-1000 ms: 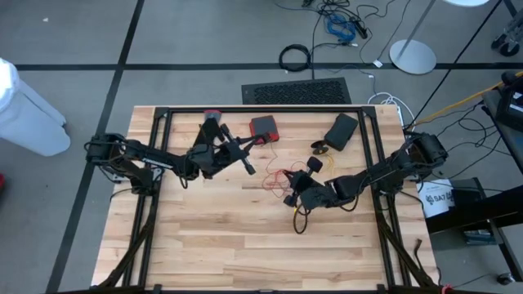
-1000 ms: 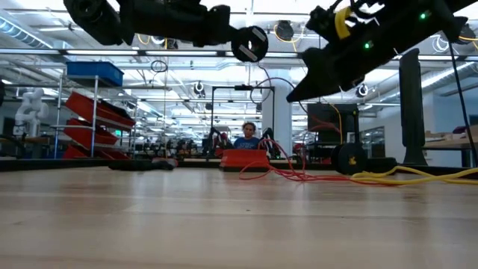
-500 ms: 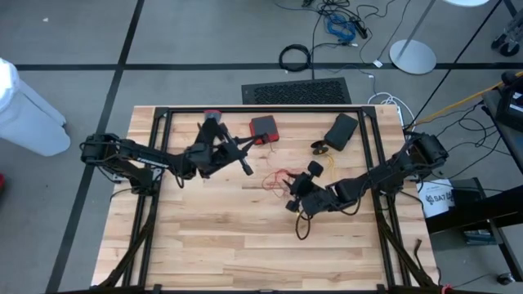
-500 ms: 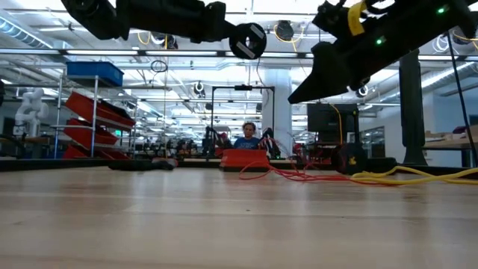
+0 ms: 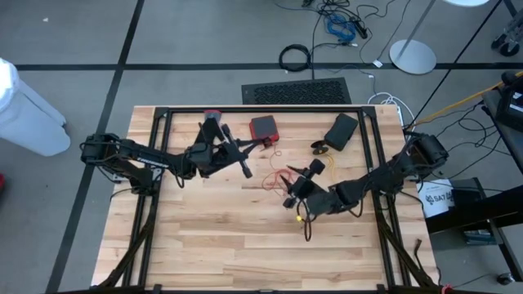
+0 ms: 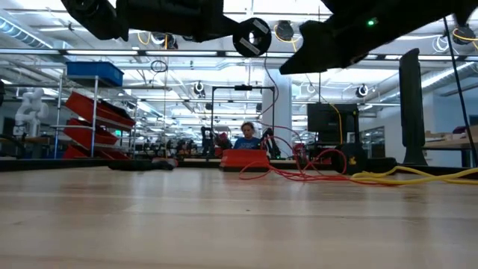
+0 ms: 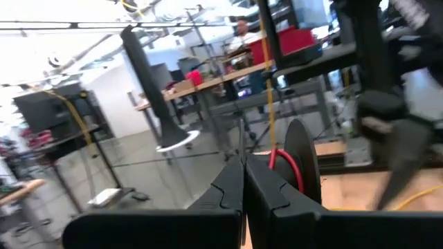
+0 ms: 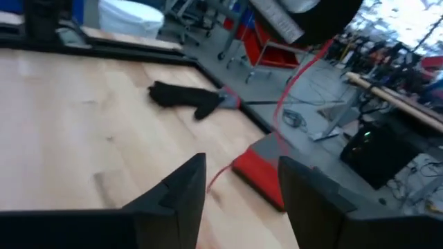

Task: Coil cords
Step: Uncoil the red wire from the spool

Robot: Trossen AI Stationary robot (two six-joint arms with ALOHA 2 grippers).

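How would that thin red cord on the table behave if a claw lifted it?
Probably floppy: the red cord lies in loose, irregular loops. Likely light, being so thin. It may drag the red box, since it seems to run to it.

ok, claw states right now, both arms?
Left claw: shut, red cord running up from between its fingers.
Right claw: open, empty.

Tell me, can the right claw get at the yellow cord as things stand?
Probably yes. The right claw is open with nothing between its fingers, raised above the table, and the yellow cord lies on bare wood right beside it. The left claw, shut, hangs well away.
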